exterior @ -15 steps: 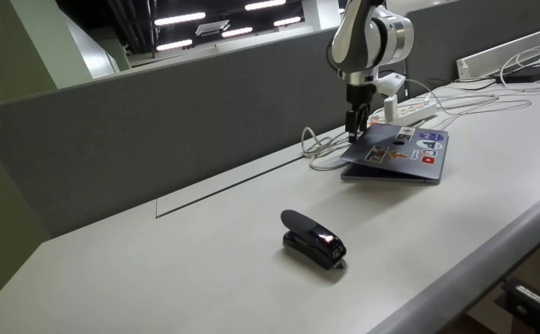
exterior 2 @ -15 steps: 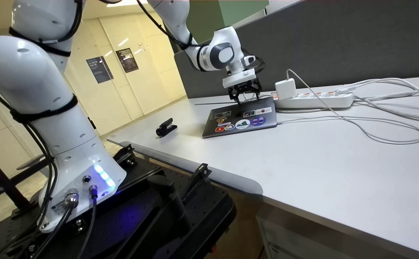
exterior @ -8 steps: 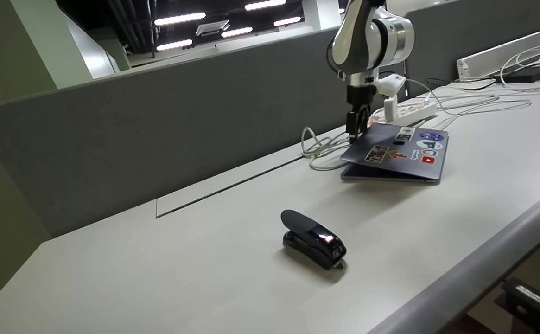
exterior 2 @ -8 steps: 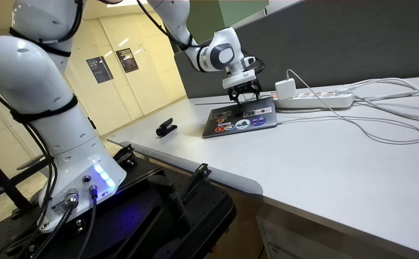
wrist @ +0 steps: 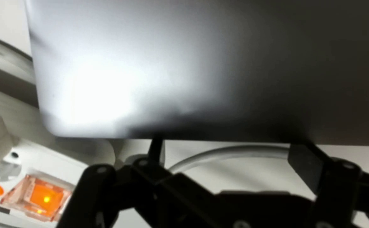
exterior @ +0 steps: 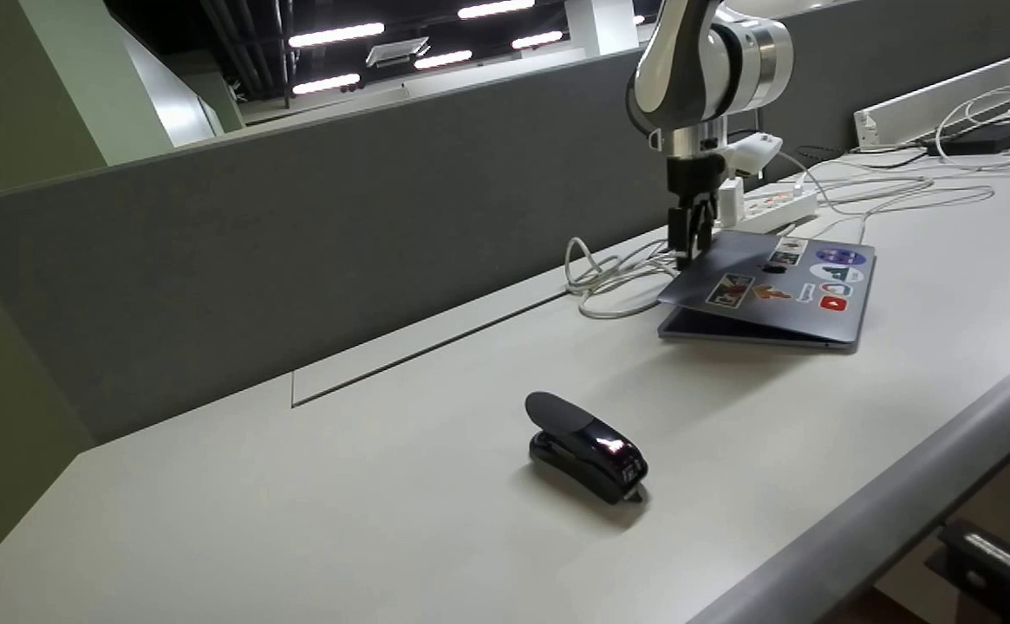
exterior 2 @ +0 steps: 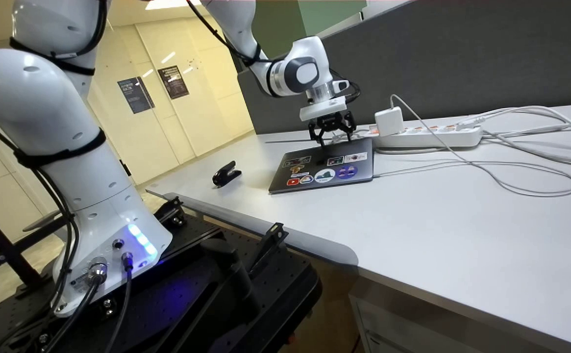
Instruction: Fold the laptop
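The silver-grey laptop point(exterior: 760, 299) rests on the table with its stickered lid lowered almost flat; it also shows in an exterior view point(exterior 2: 314, 169). A narrow wedge-shaped gap stays between lid and base, widest at the far side. My gripper point(exterior: 687, 258) points down at the lid's far free edge, seen also in an exterior view point(exterior 2: 336, 141). In the wrist view the lid point(wrist: 187, 63) fills the upper part. The gripper point(wrist: 228, 144) has its fingers wide apart with nothing between them. The fingertips meet or overlap the lid's edge; exact contact is hidden. Keyboard and screen are hidden.
A black stapler-like object point(exterior: 587, 446) lies nearer the table's end. A white power strip point(exterior 2: 430, 139) with a charger point(exterior 2: 389, 121) stands close beside the laptop's far side. Loose white cables point(exterior: 600, 277) lie behind. A grey partition point(exterior: 383, 234) borders the table.
The gripper and laptop have shifted together across the table, rightward in one exterior view and slightly left and nearer the robot base in another. The lid's angle looks about the same.
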`<control>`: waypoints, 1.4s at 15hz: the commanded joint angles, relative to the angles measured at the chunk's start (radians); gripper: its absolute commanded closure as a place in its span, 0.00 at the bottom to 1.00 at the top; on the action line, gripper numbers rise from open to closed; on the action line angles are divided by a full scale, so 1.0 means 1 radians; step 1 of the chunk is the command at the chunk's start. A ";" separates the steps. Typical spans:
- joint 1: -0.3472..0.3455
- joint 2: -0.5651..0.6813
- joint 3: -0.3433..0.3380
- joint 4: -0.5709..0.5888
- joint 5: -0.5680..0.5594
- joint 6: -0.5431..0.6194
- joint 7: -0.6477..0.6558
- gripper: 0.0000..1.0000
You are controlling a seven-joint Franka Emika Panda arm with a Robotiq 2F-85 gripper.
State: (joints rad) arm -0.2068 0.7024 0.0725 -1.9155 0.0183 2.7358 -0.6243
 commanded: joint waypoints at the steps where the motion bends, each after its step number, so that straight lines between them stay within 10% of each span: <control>1: -0.010 -0.079 -0.017 -0.110 -0.031 -0.047 0.053 0.00; 21: -0.082 -0.324 0.040 -0.449 -0.013 0.167 -0.011 0.00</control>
State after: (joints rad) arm -0.2716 0.4248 0.1042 -2.3013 0.0185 2.8693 -0.6326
